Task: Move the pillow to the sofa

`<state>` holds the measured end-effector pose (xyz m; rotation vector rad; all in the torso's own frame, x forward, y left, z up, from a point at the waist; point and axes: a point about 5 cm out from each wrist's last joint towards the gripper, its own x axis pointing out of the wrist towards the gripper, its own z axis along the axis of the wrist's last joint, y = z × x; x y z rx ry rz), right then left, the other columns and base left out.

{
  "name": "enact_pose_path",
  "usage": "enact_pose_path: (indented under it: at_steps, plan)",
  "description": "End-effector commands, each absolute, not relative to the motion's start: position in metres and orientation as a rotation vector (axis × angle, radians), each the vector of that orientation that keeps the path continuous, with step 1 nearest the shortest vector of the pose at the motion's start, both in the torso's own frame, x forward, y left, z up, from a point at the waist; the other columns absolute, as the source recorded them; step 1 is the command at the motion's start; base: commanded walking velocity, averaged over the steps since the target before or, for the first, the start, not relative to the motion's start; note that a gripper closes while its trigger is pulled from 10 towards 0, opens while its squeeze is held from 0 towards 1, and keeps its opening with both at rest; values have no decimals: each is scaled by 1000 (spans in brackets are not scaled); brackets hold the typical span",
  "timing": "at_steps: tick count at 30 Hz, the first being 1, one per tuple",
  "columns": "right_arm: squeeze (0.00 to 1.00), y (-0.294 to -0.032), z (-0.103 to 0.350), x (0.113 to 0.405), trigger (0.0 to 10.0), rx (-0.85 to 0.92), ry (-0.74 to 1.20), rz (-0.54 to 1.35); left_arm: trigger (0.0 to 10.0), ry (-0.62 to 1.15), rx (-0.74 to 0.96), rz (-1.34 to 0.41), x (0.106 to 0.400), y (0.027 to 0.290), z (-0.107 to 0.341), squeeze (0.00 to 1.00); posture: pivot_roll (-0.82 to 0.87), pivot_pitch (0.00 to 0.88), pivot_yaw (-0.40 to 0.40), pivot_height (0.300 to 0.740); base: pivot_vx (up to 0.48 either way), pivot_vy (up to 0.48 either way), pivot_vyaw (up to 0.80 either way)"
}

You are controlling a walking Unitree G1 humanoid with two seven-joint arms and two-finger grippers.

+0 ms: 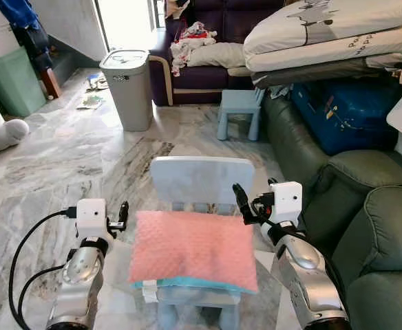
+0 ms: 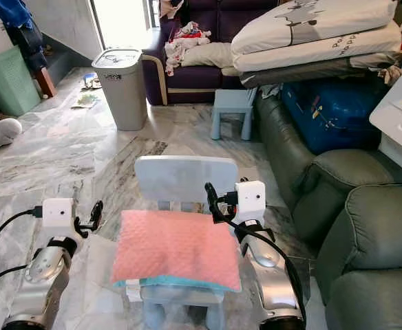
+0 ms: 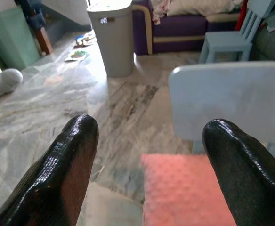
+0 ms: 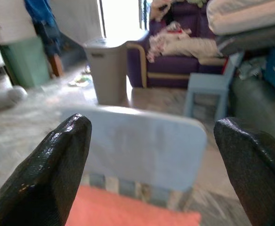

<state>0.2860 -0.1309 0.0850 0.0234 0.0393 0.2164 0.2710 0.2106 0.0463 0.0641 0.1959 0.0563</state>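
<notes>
Pink and dimpled, the pillow [image 1: 193, 250] lay flat on the seat of a small pale-blue chair [image 1: 201, 180], a teal edge showing along its front. The left gripper [image 1: 123, 214] hovered just beside the pillow's left edge and the right gripper [image 1: 242, 204] near its back right corner. From the head views the spread of the jaws was hard to judge; both wrist views showed them wide apart, empty, with the chair back between the fingertips [image 3: 74, 155]. A green sofa [image 1: 339, 199] stood to the right, partly cut off by the frame. The right wrist view was blurred.
</notes>
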Motion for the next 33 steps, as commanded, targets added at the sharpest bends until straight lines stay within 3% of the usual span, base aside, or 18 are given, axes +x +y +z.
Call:
enact_pose_path:
  at_steps: [1, 5, 9, 14, 33]
  plan:
    - [0, -133, 81, 284, 10000, -1, 62, 196, 10000, 191, 90, 37, 268, 212, 47, 0, -97, 45, 26, 740, 0, 0, 0]
    - [0, -132, 74, 275, 10000, -14, 101, 216, 10000, 213, 89, 44, 257, 214, 42, 0, -93, 93, 16, 740, 0, 0, 0]
    - [0, -137, 79, 263, 10000, 93, 80, 203, 10000, 245, 80, 50, 240, 215, 36, 0, -95, 145, 0, 740, 0, 0, 0]
    - [0, -144, 72, 252, 10000, 43, 124, 193, 10000, 280, 79, 38, 224, 215, 30, 0, -108, 192, 5, 740, 0, 0, 0]
    - [0, -149, 67, 214, 10000, 38, 212, 194, 10000, 322, 74, -61, 215, 203, 35, 0, -156, 294, 18, 740, 0, 0, 0]
